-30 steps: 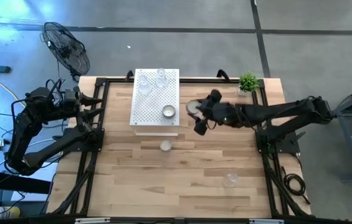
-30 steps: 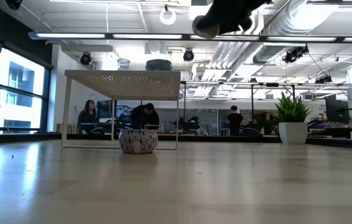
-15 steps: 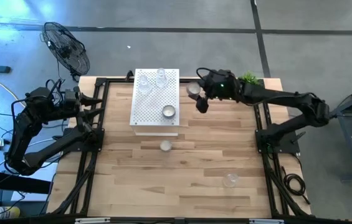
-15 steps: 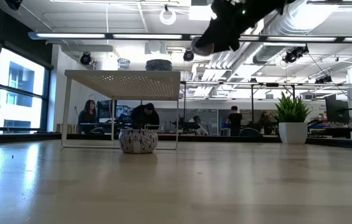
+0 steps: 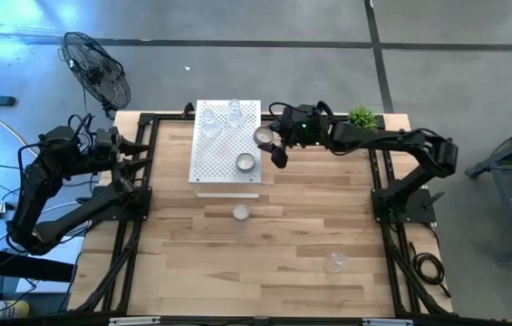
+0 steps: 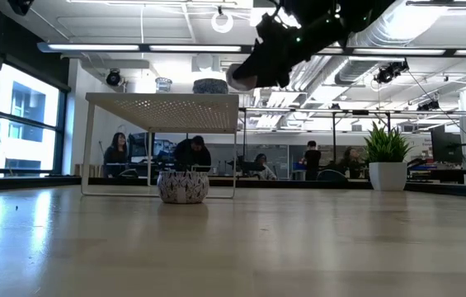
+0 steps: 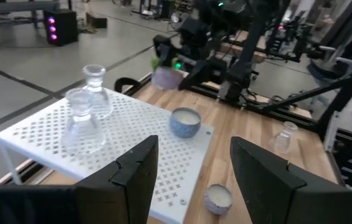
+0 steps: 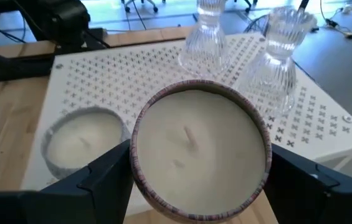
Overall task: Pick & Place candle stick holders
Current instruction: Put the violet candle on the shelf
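A: Right arm's swung over twd the white perforated metal stand (image 5: 227,145) since a sec ago; its pincer (image 5: 271,146) was out over bare wood, now sits at the stand's right edge.

B: Carrying what?

A: Round silvery candle cup w/ white wax centre (image 8: 199,147), pinched betw. both fingers, held tipped back twd the arm at the stand's right edge, prob. to be set down on top.

B: Others?

A: Twin silvery cup (image 5: 246,162) already on the stand, two clear ribbed glass holders (image 5: 222,116) at its far end. One more silvery cup (image 5: 241,212) on the wooden counter (image 5: 310,235) just in front of the stand, a clear one (image 5: 334,263) nearer the front right.

B: Left arm?

A: Left pincer (image 7: 191,171) parked at the left counter edge, fingers apart, empty.
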